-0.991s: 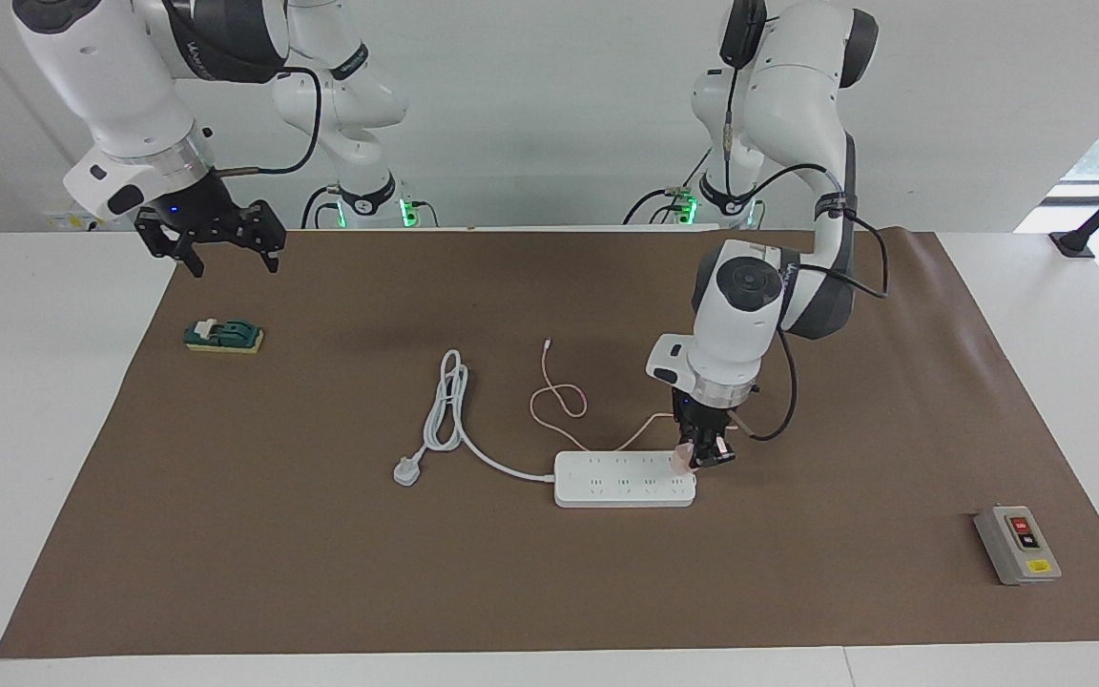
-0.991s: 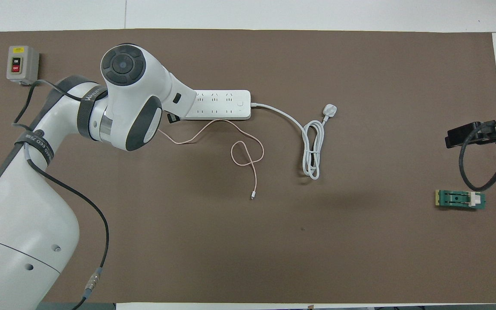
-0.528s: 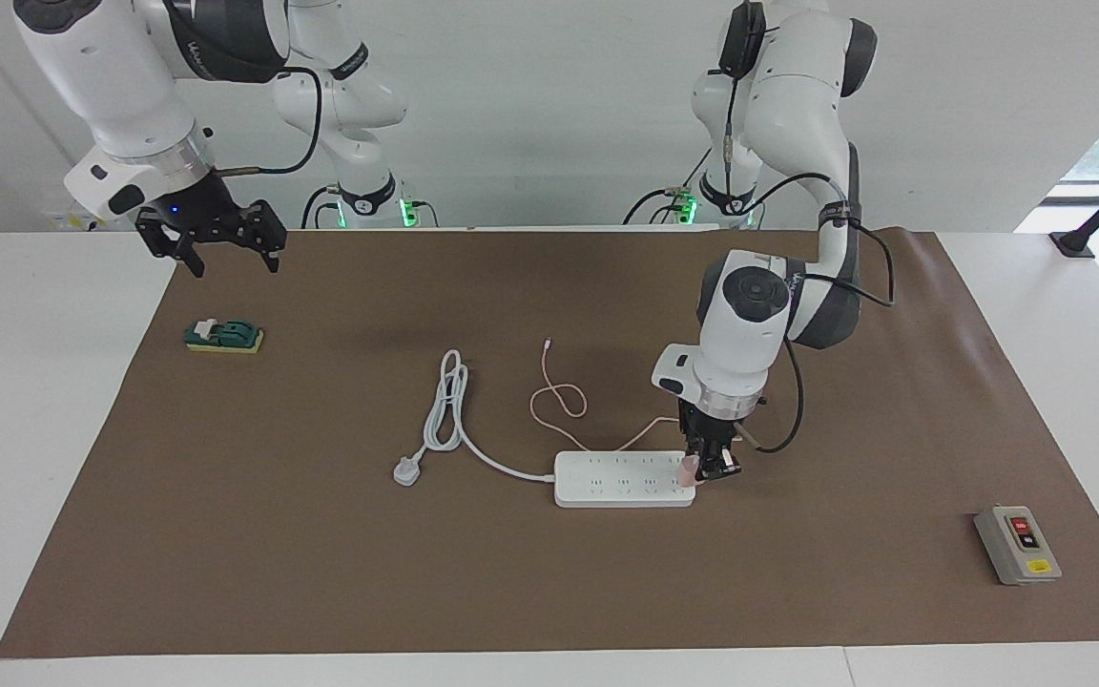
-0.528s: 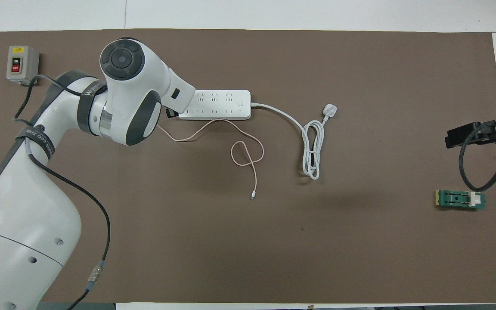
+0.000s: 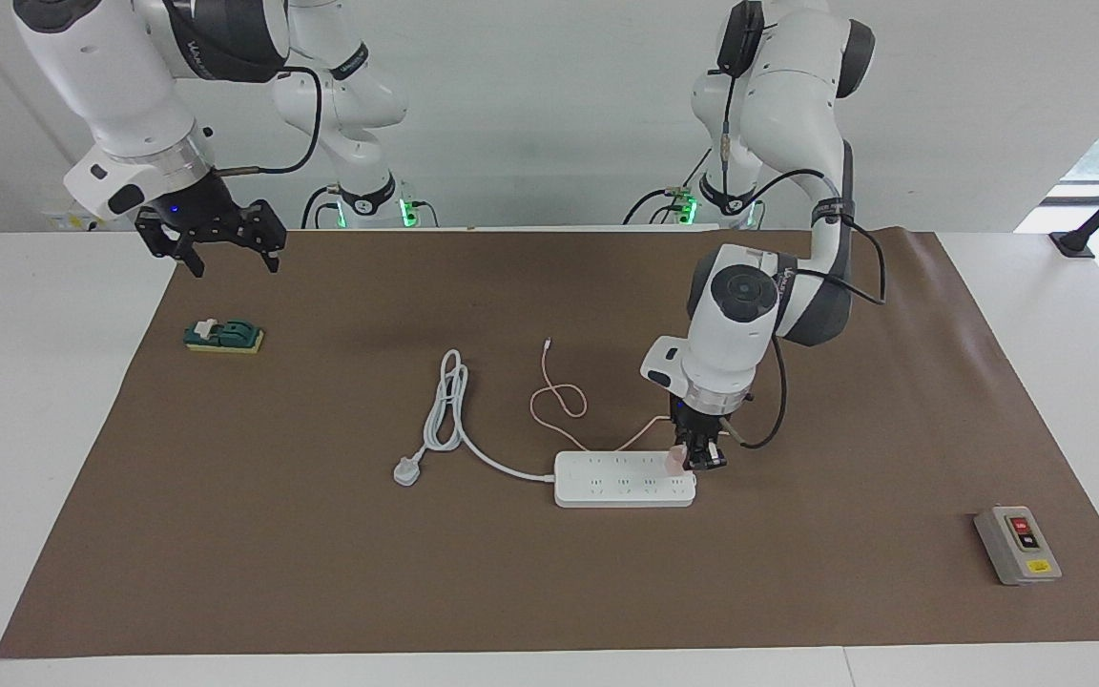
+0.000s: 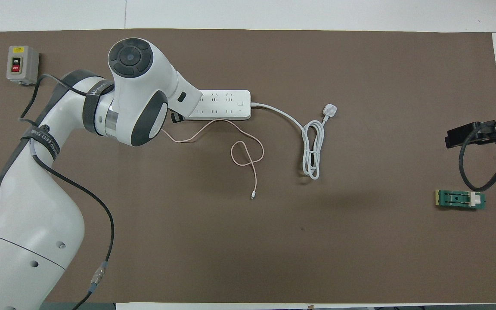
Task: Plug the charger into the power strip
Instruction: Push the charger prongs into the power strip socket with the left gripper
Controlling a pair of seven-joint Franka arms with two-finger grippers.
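The left end effector [image 5: 699,461] is down at the power strip [image 5: 624,479], closed on the pink charger [image 5: 675,461], which sits against the strip's top at the end toward the left arm; whether its pins are in a socket cannot be told. From overhead the left arm's wrist covers that end of the strip and the charger's body. The charger's thin pink cable [image 5: 557,399] trails from the adapter toward the robots, makes one loop on the brown mat [image 5: 321,534] and ends in a small white connector [image 6: 252,196]. The strip's thick white cord [image 5: 449,410] runs toward the right arm's end, folds into a long coil and ends in a three-pin plug [image 5: 405,470] lying flat on the mat. The right end effector [image 5: 214,236] hangs open in the air over the mat's corner, waiting, above a small green and yellow block [image 5: 223,336]. A grey switch box [image 5: 1017,544] stands on the tabletop well apart from the strip, toward the left arm's end
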